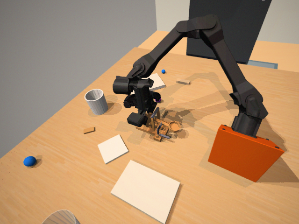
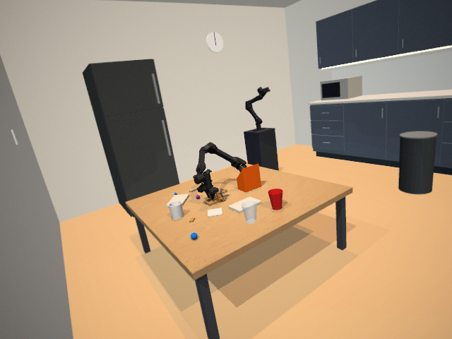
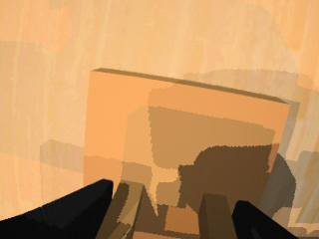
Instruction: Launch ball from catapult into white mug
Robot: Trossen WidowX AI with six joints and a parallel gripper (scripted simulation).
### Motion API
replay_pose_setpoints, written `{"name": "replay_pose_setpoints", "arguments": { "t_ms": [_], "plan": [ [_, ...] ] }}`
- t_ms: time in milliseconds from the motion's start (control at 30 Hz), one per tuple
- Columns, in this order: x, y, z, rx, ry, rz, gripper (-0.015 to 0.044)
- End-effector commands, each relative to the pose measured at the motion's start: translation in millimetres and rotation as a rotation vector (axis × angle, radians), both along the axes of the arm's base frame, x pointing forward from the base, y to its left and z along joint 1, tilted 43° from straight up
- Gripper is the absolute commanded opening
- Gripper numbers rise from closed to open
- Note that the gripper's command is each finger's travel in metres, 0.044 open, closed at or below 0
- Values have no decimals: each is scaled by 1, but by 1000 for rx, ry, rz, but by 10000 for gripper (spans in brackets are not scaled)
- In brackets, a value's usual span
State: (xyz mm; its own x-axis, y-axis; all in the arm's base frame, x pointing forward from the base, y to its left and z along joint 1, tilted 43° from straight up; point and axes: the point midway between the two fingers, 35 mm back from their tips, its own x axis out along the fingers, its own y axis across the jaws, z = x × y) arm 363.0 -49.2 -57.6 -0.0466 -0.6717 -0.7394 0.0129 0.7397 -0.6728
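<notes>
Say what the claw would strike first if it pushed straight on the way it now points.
The claw, shut on the catapult, points down. Going straight on, it would meet the catapult's flat wooden base first, with the table right beneath, though depth is hard to judge.

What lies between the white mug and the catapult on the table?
In the top view the gripper, shut on the catapult frame, stands on the side toward the white mug. Apart from it, only bare table lies between them.
</notes>
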Motion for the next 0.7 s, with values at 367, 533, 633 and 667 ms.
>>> {"name": "replay_pose_setpoints", "arguments": {
  "t_ms": [367,533,633,667],
  "plan": [
    [2,8,8,2,-3,1,394],
    [5,61,65,5,-1,0,440],
    [4,68,74,4,0,0,440],
    [4,68,74,4,0,0,440]
  ]
}}
